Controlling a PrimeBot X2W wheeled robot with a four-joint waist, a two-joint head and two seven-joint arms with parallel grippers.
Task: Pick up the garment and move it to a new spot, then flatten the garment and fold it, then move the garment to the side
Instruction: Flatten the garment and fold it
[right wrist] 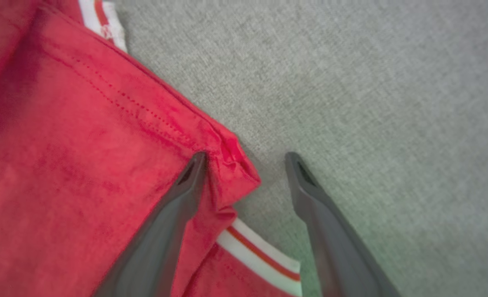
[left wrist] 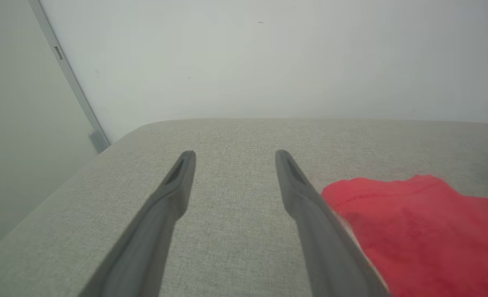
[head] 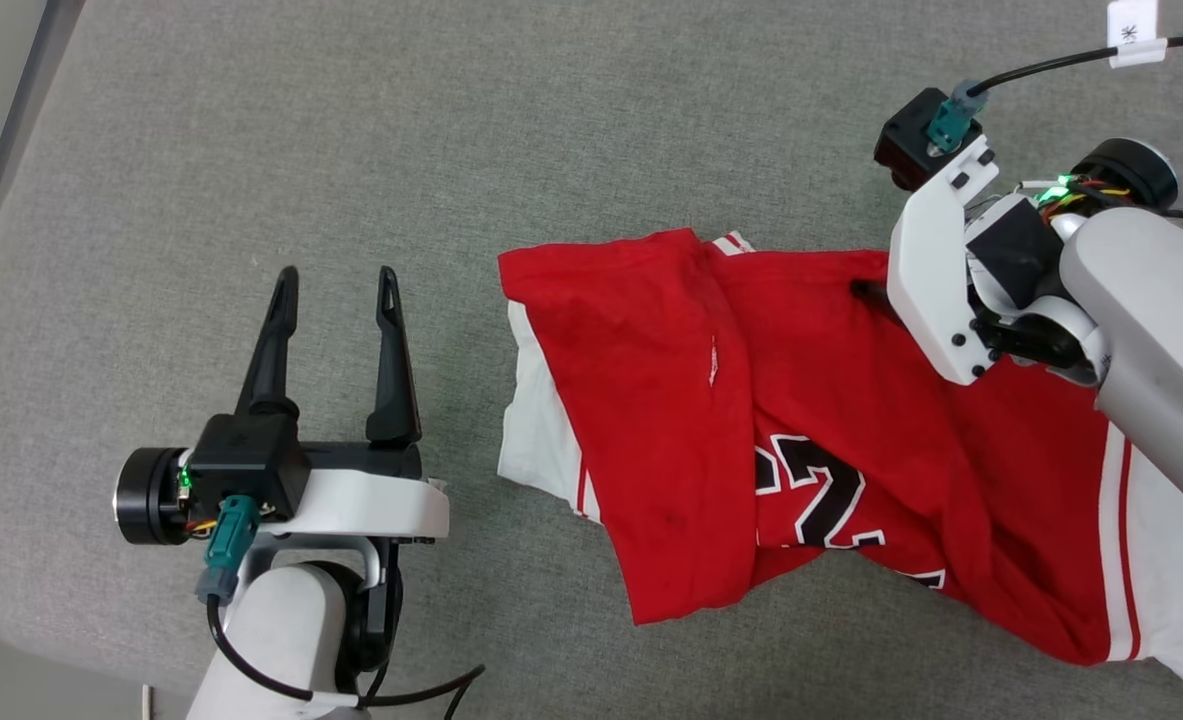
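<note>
Left hand (head: 338, 275), nearest, low on the left: fingers spread wide with nothing between them, pointing away over the bare grey table (head: 251, 150), apart from the garment (head: 671, 400). The garment lies crumpled on the table, middle to right. The head view gives its white sleeves and a red flap folded across the black-and-white lettering. The left wrist view adds a pale wall (left wrist: 268, 62) past the table's rounded edge. Right hand (right wrist: 247, 156), farther off, forearm angled down at the far hem: released, one finger on the red corner, the other over bare table, striped trim (right wrist: 260, 255) beneath.
</note>
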